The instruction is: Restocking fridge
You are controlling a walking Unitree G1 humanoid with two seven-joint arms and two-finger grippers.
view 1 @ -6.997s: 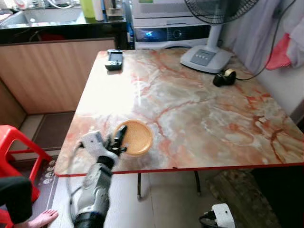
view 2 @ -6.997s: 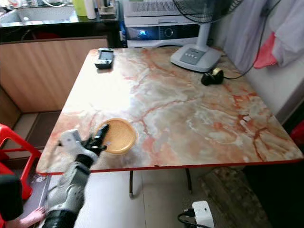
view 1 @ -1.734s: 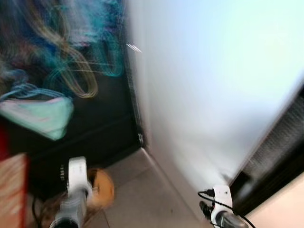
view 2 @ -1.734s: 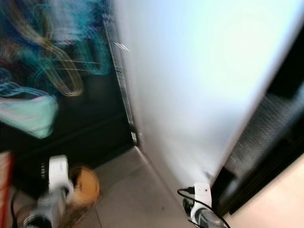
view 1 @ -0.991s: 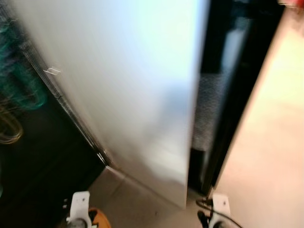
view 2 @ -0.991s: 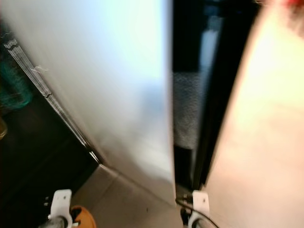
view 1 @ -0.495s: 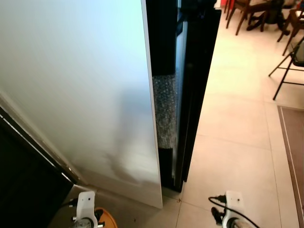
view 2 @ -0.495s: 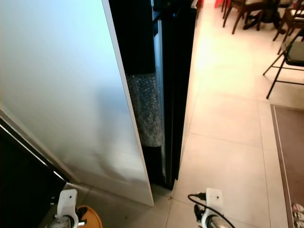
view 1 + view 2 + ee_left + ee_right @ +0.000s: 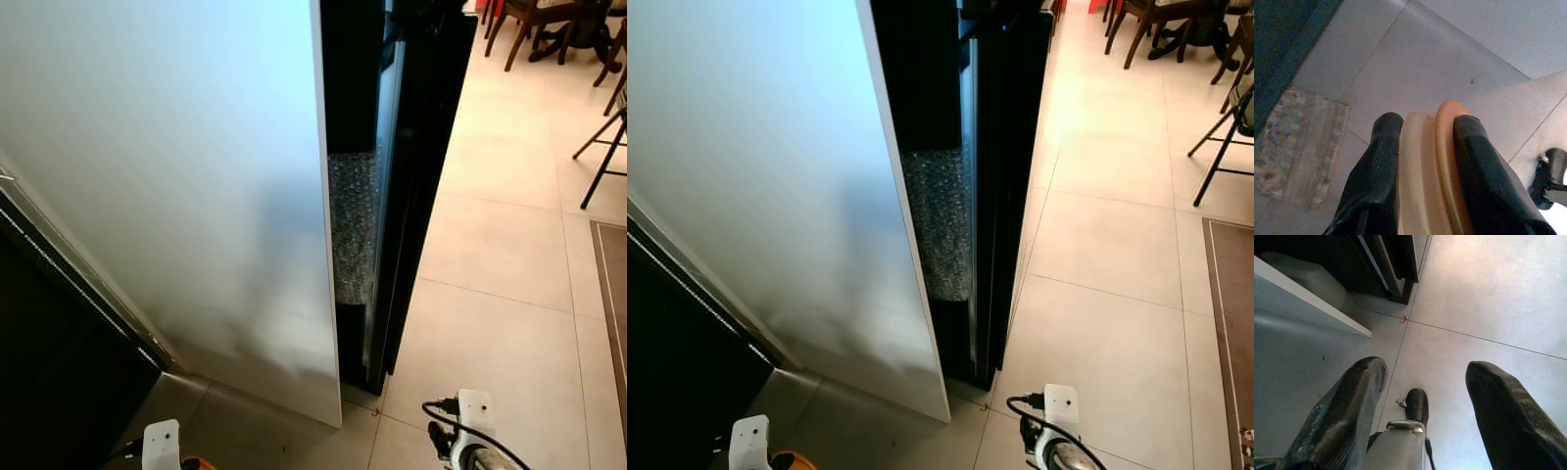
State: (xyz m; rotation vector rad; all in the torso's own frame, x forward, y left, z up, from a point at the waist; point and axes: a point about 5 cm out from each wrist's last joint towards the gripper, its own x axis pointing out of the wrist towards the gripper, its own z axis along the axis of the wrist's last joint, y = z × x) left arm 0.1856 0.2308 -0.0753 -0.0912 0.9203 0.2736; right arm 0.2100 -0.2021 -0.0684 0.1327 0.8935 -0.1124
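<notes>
Fingers [image 9: 1378,181] of left gripper [image 9: 1422,142] closed on orange lid-like dish [image 9: 1430,171], held low above floor [image 9: 1107,255]. Right gripper [image 9: 1422,382] empty, fingers apart. Fridge [image 9: 407,147] reached, white panel [image 9: 167,176] beside. Placing inside judged not yet done.

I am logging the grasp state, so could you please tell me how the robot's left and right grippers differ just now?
The left gripper has its fingers shut on a round orange plastic container, held on edge; the right gripper has its fingers spread wide with nothing between them. Both have black fingers and point down at the pale tiled floor.
</notes>
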